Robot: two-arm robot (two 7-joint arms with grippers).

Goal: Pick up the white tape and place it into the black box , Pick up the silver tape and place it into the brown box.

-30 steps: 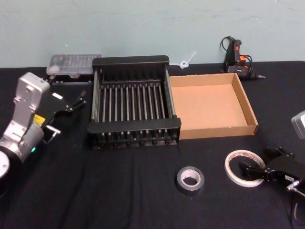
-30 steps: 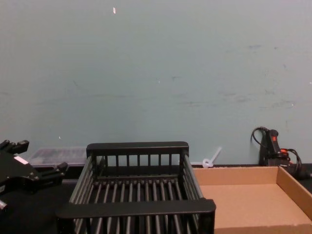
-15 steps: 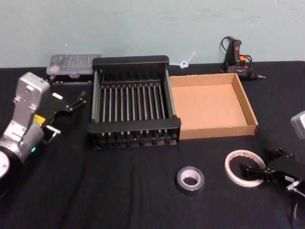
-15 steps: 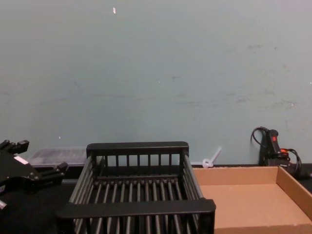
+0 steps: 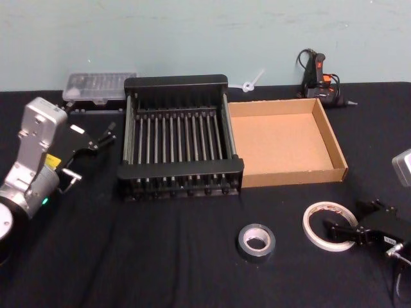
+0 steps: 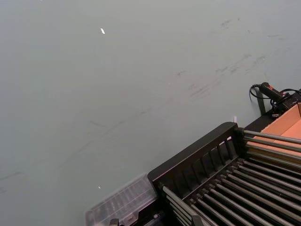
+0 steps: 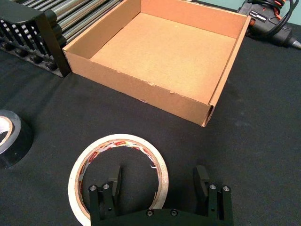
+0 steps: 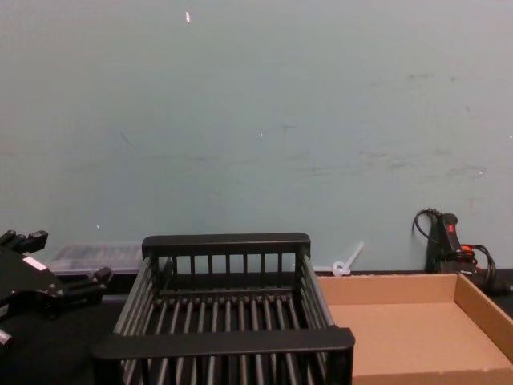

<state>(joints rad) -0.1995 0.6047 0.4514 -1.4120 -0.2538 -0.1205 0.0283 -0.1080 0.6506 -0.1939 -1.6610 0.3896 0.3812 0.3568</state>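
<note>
Right wrist view: right gripper (image 7: 161,184), spread wide, straddles the white tape's (image 7: 117,175) near edge.

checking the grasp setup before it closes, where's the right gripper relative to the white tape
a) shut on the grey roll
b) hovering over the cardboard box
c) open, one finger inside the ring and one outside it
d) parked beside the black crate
c: the right gripper is open at the white tape, which lies flat on the table; one finger sits inside the ring, the other outside its rim.
</note>
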